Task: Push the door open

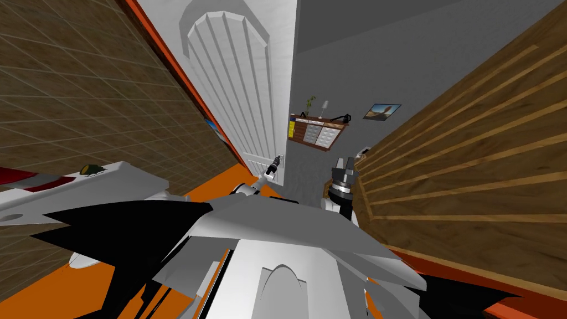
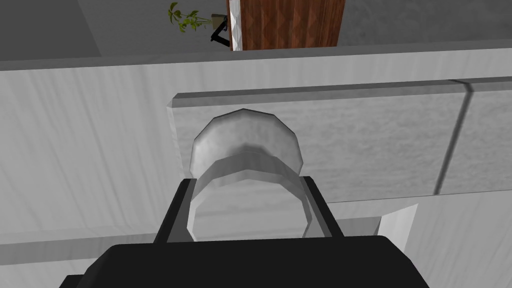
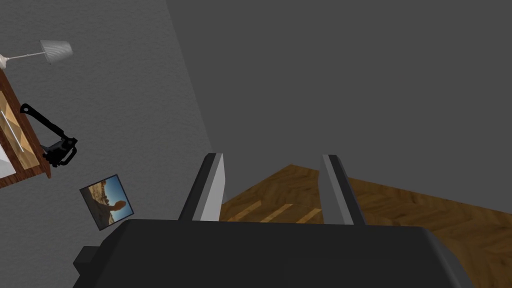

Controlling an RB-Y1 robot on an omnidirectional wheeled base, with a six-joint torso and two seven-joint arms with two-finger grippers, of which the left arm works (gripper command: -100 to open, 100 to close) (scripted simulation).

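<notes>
Left end effector (image 2: 248, 192) clasps the door knob (image 2: 245, 142).

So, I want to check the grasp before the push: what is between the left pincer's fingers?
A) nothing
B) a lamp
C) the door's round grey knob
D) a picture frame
C: in the left wrist view the round grey knob on the white door sits between the fingers of the left pincer, which press its sides.
</notes>
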